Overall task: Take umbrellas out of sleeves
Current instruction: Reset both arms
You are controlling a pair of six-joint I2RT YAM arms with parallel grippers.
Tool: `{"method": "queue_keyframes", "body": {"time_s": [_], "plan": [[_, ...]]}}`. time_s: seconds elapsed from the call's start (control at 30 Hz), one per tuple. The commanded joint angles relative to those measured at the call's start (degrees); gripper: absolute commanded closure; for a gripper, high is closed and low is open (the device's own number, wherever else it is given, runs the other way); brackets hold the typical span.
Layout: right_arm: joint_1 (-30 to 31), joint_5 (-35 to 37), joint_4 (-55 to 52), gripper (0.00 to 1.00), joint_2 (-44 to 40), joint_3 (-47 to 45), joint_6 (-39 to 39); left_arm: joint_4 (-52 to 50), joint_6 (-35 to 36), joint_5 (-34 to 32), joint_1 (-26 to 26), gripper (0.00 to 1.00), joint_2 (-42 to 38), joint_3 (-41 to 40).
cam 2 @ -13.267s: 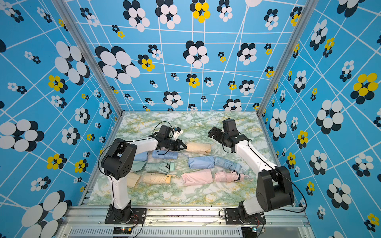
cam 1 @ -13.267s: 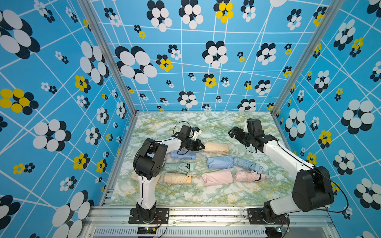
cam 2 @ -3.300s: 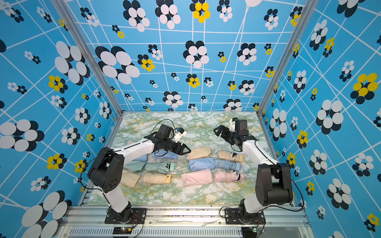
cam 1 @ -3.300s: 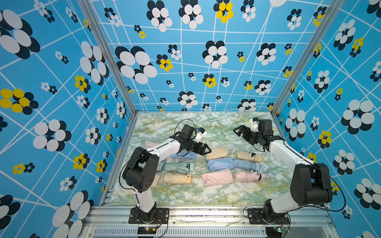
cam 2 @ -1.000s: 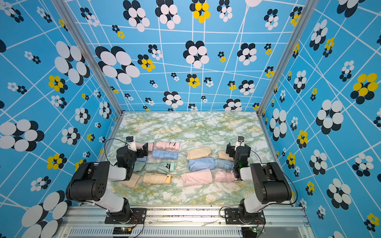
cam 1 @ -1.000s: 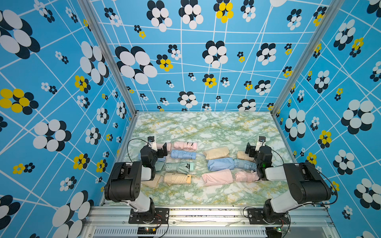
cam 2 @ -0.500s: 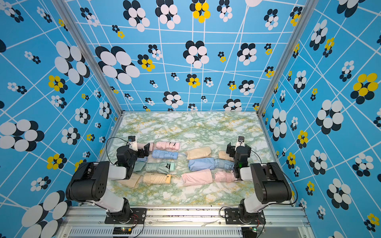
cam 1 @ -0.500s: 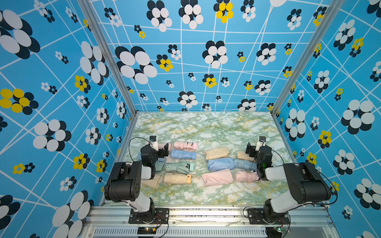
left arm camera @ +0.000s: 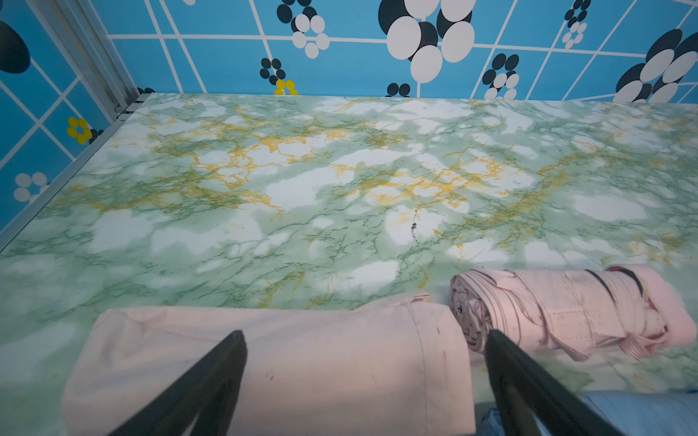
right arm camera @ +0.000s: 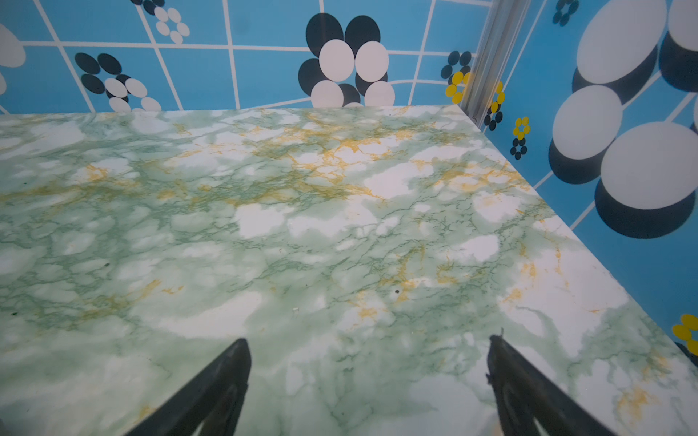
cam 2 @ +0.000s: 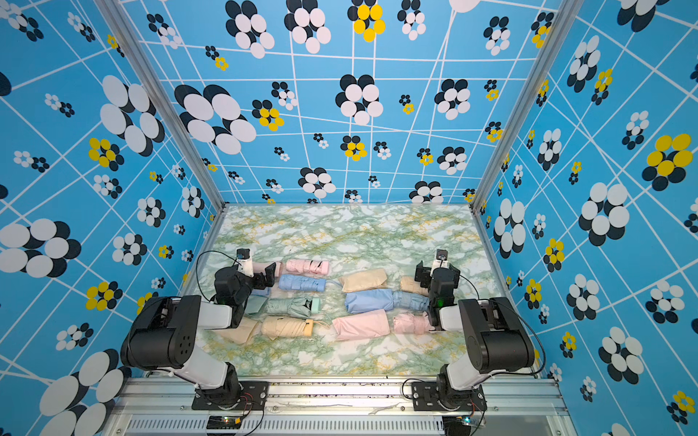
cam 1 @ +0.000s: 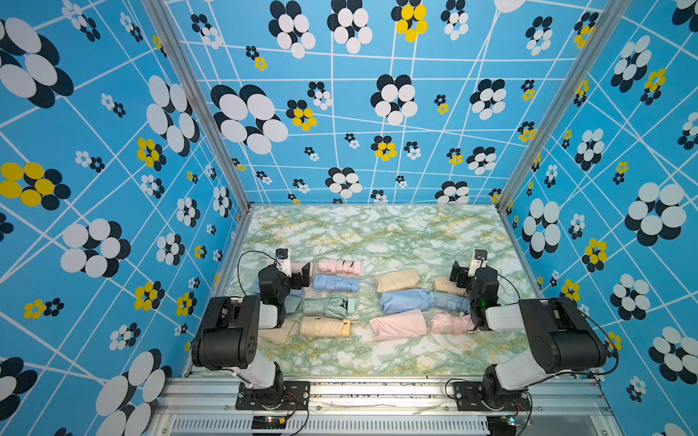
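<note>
Both top views start you at the near row. A beige umbrella (cam 1: 321, 326), pleated and stubby, with a hard handle (cam 1: 345, 327) and a thin cord (cam 1: 358, 322) trailing off it, lies clear of its limp beige sleeve (cam 1: 277, 333). Across the gap, a smooth near pink sleeve (cam 1: 398, 324) sits just beside its ribbed near pink umbrella (cam 1: 449, 323). Watch that loose cord: a fingertip passing low could hook it and drag the umbrella along.

One row back, the blue umbrella (cam 1: 447, 301) meets the mouth of the puffy blue sleeve (cam 1: 403, 301). You cannot tell whether its end is out, so this looks like the likeliest unfinished one. If you pull it with the sleeve unpinned, the slick fabric will probably slide across the glossy marbled table (cam 1: 377, 234), and both will move as one.

Farther on, your left gripper (left arm camera: 364, 336) hangs with its fingers spread wide and empty over the far pink sleeve (left arm camera: 264, 362). That sleeve's mouth lies just beside the rolled, strapped far pink umbrella (left arm camera: 559, 313), and a careless sweep would snag the soft tube. Your right gripper (right arm camera: 368, 343) is equally wide, holding nothing, above bare table.
</note>
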Motion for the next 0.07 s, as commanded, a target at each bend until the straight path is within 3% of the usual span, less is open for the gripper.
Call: {"method": "queue_keyframes", "body": {"time_s": [0.0, 0.03], "plan": [[-0.3, 0.8, 0.5, 0.01, 0.2, 1.1, 0.6, -1.0, 1.2, -0.9, -0.6, 0.01, -1.0, 1.3], [-0.3, 0.8, 0.5, 0.01, 0.2, 1.0, 0.6, -0.9, 1.2, -0.9, -0.6, 0.01, -1.1, 1.1]]}}
